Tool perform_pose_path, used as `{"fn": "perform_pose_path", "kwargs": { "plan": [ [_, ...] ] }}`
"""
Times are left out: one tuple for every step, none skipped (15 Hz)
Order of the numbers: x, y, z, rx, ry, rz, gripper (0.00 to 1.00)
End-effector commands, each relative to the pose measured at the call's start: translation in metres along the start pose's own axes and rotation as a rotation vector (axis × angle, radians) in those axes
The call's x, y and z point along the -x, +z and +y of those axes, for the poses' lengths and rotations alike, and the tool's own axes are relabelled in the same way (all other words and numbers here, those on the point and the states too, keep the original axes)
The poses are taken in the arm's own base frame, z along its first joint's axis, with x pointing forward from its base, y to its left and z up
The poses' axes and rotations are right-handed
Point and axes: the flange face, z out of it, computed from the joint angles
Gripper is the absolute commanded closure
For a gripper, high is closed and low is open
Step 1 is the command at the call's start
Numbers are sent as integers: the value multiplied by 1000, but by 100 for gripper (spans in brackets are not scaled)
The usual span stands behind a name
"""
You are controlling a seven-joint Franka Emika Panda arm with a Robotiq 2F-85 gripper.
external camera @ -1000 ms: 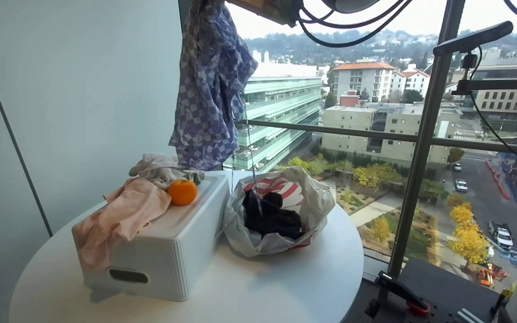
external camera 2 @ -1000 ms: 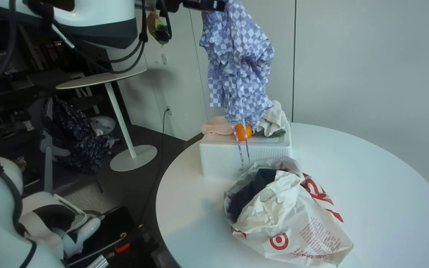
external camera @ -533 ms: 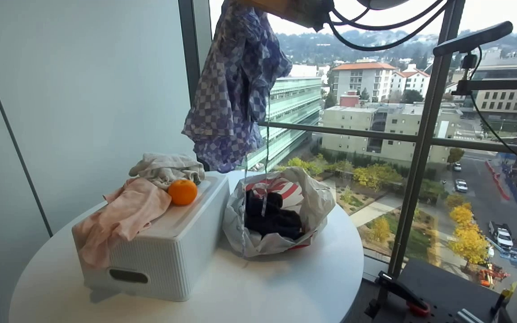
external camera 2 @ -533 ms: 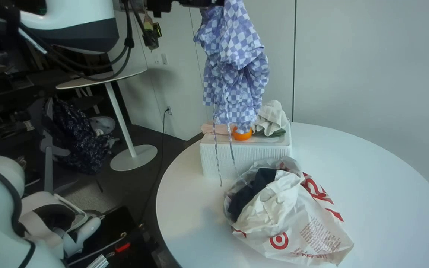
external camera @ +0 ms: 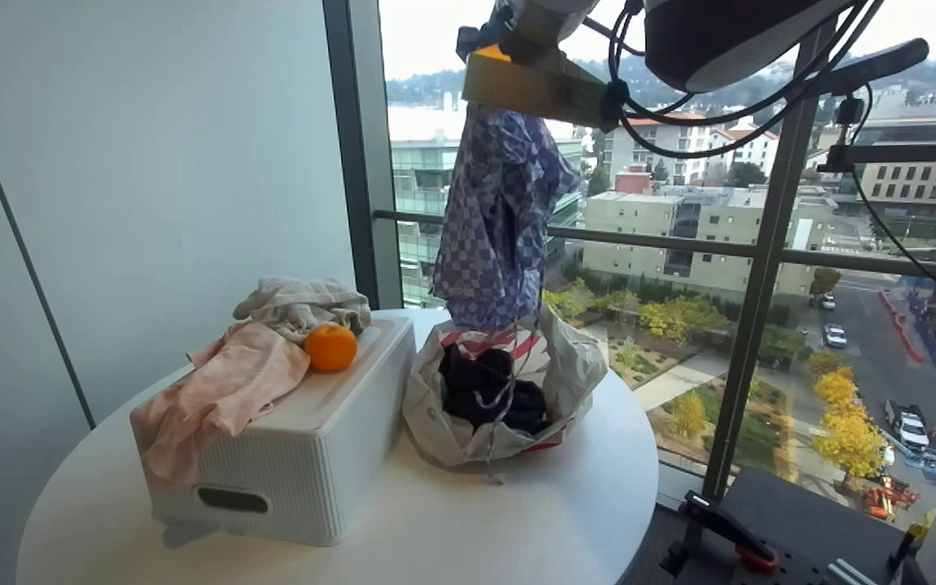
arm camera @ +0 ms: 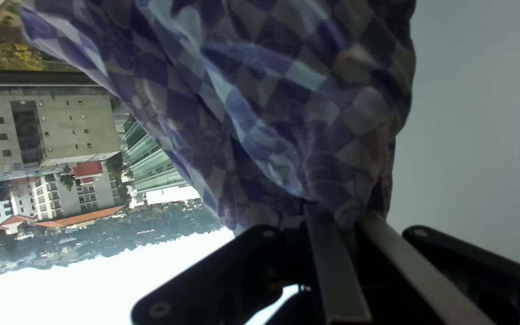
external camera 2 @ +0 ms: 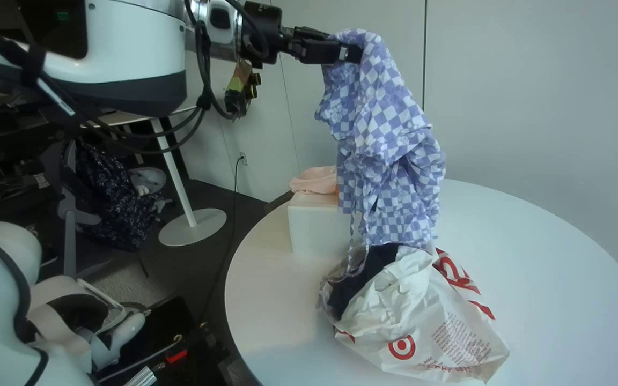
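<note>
On a smooth, round white table (external camera: 468,528), from left to right in an exterior view: a limp peach cloth (external camera: 232,382) drapes over the corner of a ribbed white plastic box (external camera: 297,479) with an oval hand slot. On the box's lid, a crumpled grey cloth (external camera: 297,305) lies behind it, and a bright, round orange (external camera: 331,348) sits just beside both. Further right, purple-and-white checked fabric (external camera: 492,236) hangs in soft folds above a crinkled white plastic bag (external camera: 578,366), thin strings (external camera 2: 351,237) trailing from it; whether its lower edge touches the bag is hard to tell. Bunched navy cloth (external camera: 509,402) fills part of the bag's open mouth. The bag carries a red bullseye logo (external camera 2: 402,347), the Target mark, then small print (external camera 2: 462,340) too fine to read, and large red letters (external camera 2: 455,276) broken by folds. In the wrist view, the gripper (arm camera: 344,221) is nearly closed, its slim pads (arm camera: 336,268) pinching the bunched top of the checked fabric.
</note>
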Motion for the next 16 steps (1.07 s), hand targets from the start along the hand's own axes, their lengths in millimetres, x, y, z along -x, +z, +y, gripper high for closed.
{"fn": "perform_pose_path", "kwargs": {
  "plan": [
    [27,27,-1,16,-27,-71,96],
    [39,36,-2,19,-42,-102,96],
    [51,44,-3,32,-56,-125,96],
    [61,49,-3,39,-66,-148,96],
    [68,54,-2,45,-78,-168,96],
    [75,59,0,58,-88,-184,96],
    [86,69,4,88,-103,-205,96],
    [97,77,8,112,-114,-231,96],
    [110,86,15,145,-123,-259,96],
    [120,93,22,171,-129,-285,96],
    [131,100,30,191,-130,-319,96],
    [143,105,32,188,-130,-359,96],
    [153,108,31,183,-135,-390,96],
    [163,107,25,153,-136,-425,96],
    [170,106,20,136,-141,-444,96],
    [178,106,15,117,-145,-471,96]
  ]
}}
